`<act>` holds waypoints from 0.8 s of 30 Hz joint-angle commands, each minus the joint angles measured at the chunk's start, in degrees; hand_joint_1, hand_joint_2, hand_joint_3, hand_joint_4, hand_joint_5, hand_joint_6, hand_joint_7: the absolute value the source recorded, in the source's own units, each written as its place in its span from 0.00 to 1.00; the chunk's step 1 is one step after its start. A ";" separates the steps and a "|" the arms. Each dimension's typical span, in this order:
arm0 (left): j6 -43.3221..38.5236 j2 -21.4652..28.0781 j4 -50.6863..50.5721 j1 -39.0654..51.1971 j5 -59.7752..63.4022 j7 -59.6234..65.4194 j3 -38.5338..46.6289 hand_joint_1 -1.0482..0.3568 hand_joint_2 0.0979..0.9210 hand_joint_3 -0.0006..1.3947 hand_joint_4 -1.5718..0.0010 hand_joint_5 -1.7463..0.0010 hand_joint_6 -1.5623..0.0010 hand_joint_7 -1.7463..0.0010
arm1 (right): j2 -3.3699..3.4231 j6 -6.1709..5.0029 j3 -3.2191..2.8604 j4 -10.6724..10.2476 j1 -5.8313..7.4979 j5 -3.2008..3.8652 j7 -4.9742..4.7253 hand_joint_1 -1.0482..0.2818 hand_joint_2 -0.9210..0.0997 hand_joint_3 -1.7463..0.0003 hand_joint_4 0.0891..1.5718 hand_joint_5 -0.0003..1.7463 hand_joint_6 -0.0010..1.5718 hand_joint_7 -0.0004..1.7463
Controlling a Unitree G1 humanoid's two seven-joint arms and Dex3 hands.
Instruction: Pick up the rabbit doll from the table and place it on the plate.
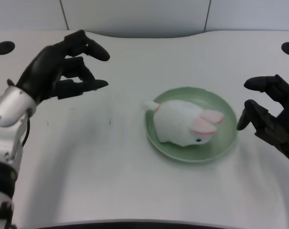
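A white rabbit doll (182, 122) with pink ears lies on the green plate (226, 117) at the middle right of the table. Its head points to the front right and its tail to the left. My left hand (63, 67) hovers at the far left, well apart from the plate, holding nothing, with its fingers loosely curled and reaching toward the right.
My right hand (271, 112) waits just to the right of the plate, fingers curled near its rim. Two dark holes (4, 47) sit in the table's far corners. A grey wall runs along the table's back edge.
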 commanded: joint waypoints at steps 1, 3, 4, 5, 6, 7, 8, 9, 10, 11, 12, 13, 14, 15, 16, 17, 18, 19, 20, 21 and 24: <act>13.07 0.80 -14.18 14.95 -9.64 -3.21 4.43 0.38 1.00 0.07 0.48 0.25 0.66 0.35 | -1.67 0.19 -0.29 -0.45 -0.11 -0.67 -0.10 0.51 0.26 0.62 0.43 1.00 0.35 0.80; 18.26 -0.18 -19.77 19.47 -13.59 -3.15 5.77 0.39 1.00 0.11 0.47 0.24 0.64 0.36 | -1.75 0.46 -0.15 -1.12 0.01 -0.91 -0.21 0.49 0.26 0.63 0.43 1.00 0.36 0.79; 20.25 -0.50 -21.80 20.82 -14.82 -3.03 6.16 0.40 1.00 0.13 0.47 0.23 0.64 0.36 | -1.75 0.63 -0.15 -1.33 0.05 -0.94 -0.23 0.49 0.26 0.63 0.42 1.00 0.36 0.79; 22.27 -0.85 -23.31 22.61 -16.03 -3.09 6.47 0.41 1.00 0.13 0.47 0.23 0.64 0.36 | -1.79 1.20 -0.17 -1.81 0.15 -0.79 -0.33 0.49 0.26 0.63 0.42 1.00 0.36 0.79; 24.01 -1.06 -24.37 23.96 -16.97 -3.27 6.68 0.39 1.00 0.16 0.47 0.20 0.64 0.34 | -1.81 1.72 -0.18 -2.28 0.26 -0.67 -0.45 0.50 0.25 0.63 0.41 1.00 0.35 0.79; 25.54 -1.13 -25.02 24.96 -17.73 -3.61 6.82 0.39 1.00 0.17 0.48 0.18 0.65 0.33 | -1.81 2.30 -0.22 -2.78 0.37 -0.50 -0.57 0.51 0.25 0.62 0.41 1.00 0.35 0.79; 26.68 -1.18 -25.38 25.67 -18.16 -3.87 6.91 0.39 1.00 0.18 0.49 0.16 0.66 0.31 | -1.82 2.84 -0.32 -3.11 0.42 -0.20 -0.48 0.52 0.24 0.62 0.40 1.00 0.35 0.79; 27.48 -1.12 -25.60 26.07 -18.32 -4.05 6.88 0.38 1.00 0.20 0.49 0.15 0.66 0.30 | -1.86 3.09 -0.39 -3.33 0.47 -0.16 -0.44 0.53 0.24 0.62 0.40 1.00 0.34 0.79; 28.08 -0.90 -25.51 26.39 -18.41 -4.59 6.83 0.38 1.00 0.21 0.49 0.14 0.66 0.28 | -1.98 3.04 -0.32 -3.51 0.53 -0.54 -0.62 0.53 0.25 0.62 0.40 1.00 0.34 0.79; 28.47 -0.73 -25.31 26.65 -18.42 -5.04 6.82 0.38 1.00 0.23 0.48 0.13 0.65 0.27 | -2.10 2.85 -0.26 -3.47 0.53 -0.90 -0.70 0.52 0.25 0.62 0.40 1.00 0.34 0.79; 29.00 -0.61 -25.26 26.85 -18.42 -5.33 6.82 0.38 1.00 0.24 0.48 0.12 0.65 0.27 | -2.17 2.69 -0.28 -3.38 0.52 -1.09 -0.73 0.52 0.25 0.62 0.41 1.00 0.34 0.79; 29.58 -0.55 -25.35 26.98 -18.39 -5.46 6.84 0.38 1.00 0.24 0.48 0.12 0.64 0.27 | -2.18 2.61 -0.34 -3.30 0.50 -1.10 -0.71 0.52 0.25 0.62 0.41 1.00 0.34 0.79; 30.47 -0.58 -25.41 27.09 -18.27 -5.17 6.84 0.38 1.00 0.25 0.48 0.12 0.64 0.27 | -2.14 2.50 -0.42 -3.20 0.45 -0.97 -0.59 0.52 0.25 0.62 0.41 1.00 0.34 0.79; 31.30 -0.81 -25.43 27.10 -18.18 -4.64 6.90 0.38 1.00 0.25 0.47 0.12 0.63 0.26 | -2.12 2.57 -0.48 -3.27 0.47 -0.82 -0.55 0.52 0.25 0.62 0.41 1.00 0.35 0.80; 32.00 -1.19 -25.37 27.02 -18.07 -3.97 6.96 0.38 1.00 0.26 0.46 0.12 0.63 0.26 | -2.17 2.43 -0.55 -3.05 0.38 -0.79 -0.46 0.52 0.26 0.62 0.41 1.00 0.35 0.80; 32.47 -1.51 -25.30 26.91 -17.99 -3.50 7.02 0.40 1.00 0.27 0.45 0.12 0.62 0.26 | -2.22 2.33 -0.60 -2.85 0.29 -0.77 -0.37 0.52 0.25 0.62 0.41 1.00 0.35 0.80; 32.81 -1.90 -25.16 26.72 -17.97 -3.10 7.08 0.40 1.00 0.27 0.45 0.12 0.61 0.26 | -2.29 2.47 -0.68 -2.77 0.19 -0.75 -0.45 0.52 0.25 0.62 0.41 1.00 0.35 0.80; 33.04 -2.14 -25.10 26.59 -17.94 -2.87 7.12 0.40 1.00 0.28 0.44 0.12 0.60 0.26 | -2.33 2.58 -0.72 -2.72 0.11 -0.74 -0.52 0.51 0.26 0.62 0.41 1.00 0.35 0.80; 33.37 -2.55 -25.17 26.50 -17.90 -2.35 7.14 0.40 1.00 0.28 0.44 0.12 0.59 0.26 | -2.46 2.56 -0.82 -2.42 -0.08 -0.65 -0.34 0.51 0.26 0.62 0.41 1.00 0.35 0.80; 33.60 -3.01 -25.18 26.37 -17.74 -1.68 7.11 0.40 1.00 0.28 0.42 0.13 0.57 0.27 | -2.58 2.32 -0.94 -1.83 -0.37 -0.58 -0.08 0.51 0.26 0.62 0.42 1.00 0.35 0.80; 34.00 -3.57 -25.41 26.23 -16.95 -0.31 6.71 0.41 1.00 0.28 0.40 0.12 0.51 0.26 | -2.67 2.02 -1.02 -1.07 -0.81 -0.80 -0.15 0.50 0.26 0.63 0.42 1.00 0.36 0.80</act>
